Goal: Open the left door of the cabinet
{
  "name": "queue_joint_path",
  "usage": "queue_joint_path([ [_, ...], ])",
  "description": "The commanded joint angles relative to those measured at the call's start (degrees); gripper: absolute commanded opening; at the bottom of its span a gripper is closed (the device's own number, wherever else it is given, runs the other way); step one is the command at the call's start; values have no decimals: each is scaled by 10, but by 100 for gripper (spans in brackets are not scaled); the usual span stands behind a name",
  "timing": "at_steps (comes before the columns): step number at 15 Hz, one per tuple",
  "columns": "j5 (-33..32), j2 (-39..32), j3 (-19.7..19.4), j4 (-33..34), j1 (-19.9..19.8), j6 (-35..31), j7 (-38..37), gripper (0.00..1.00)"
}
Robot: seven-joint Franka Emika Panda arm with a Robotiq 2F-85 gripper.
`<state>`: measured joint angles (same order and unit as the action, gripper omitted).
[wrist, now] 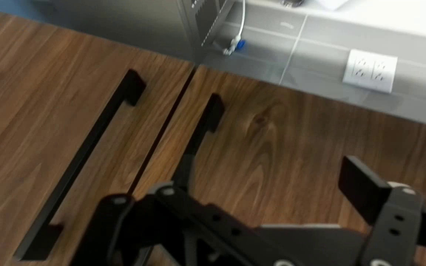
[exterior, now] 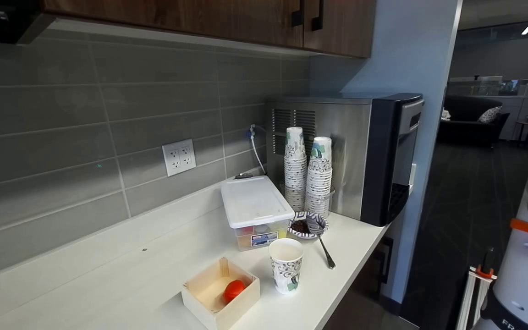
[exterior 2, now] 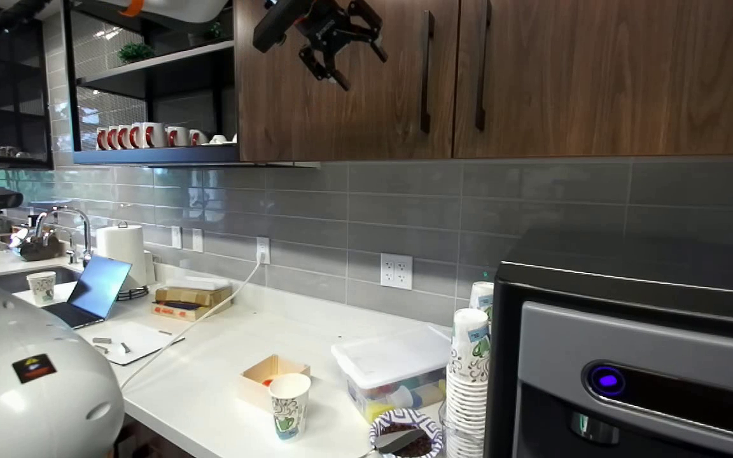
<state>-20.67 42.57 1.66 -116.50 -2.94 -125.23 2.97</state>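
The brown wood-grain cabinet [exterior 2: 354,127] shows in both exterior views, its lower part in an exterior view [exterior: 227,23]. Both doors are shut. The left door's black bar handle [exterior 2: 427,73] stands close to the right door's handle [exterior 2: 483,67]. My gripper [exterior 2: 361,69] is open and empty, in front of the left door and left of its handle. The wrist view looks turned over: the left door's handle [wrist: 213,111] lies beyond one fingertip of my gripper [wrist: 272,177], which covers its lower part. I cannot tell whether they touch. The right door's handle [wrist: 83,155] is further left.
Open shelves with mugs [exterior 2: 150,135] adjoin the cabinet's left side. Below, the counter [exterior 2: 214,381] holds a wooden box [exterior: 220,293], a paper cup [exterior: 287,266], a lidded plastic bin [exterior: 257,206], cup stacks [exterior: 296,169] and a black-and-steel appliance [exterior: 337,151].
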Motion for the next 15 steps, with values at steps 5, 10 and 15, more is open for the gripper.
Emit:
queue_joint_path([
  [5,-63,-89,21,22,-139,-274,-136,100],
  [10,-113,-111,84,14,-268,-374,-242,100],
  [15,-134,-104,132,4,-349,-394,-301,100],
])
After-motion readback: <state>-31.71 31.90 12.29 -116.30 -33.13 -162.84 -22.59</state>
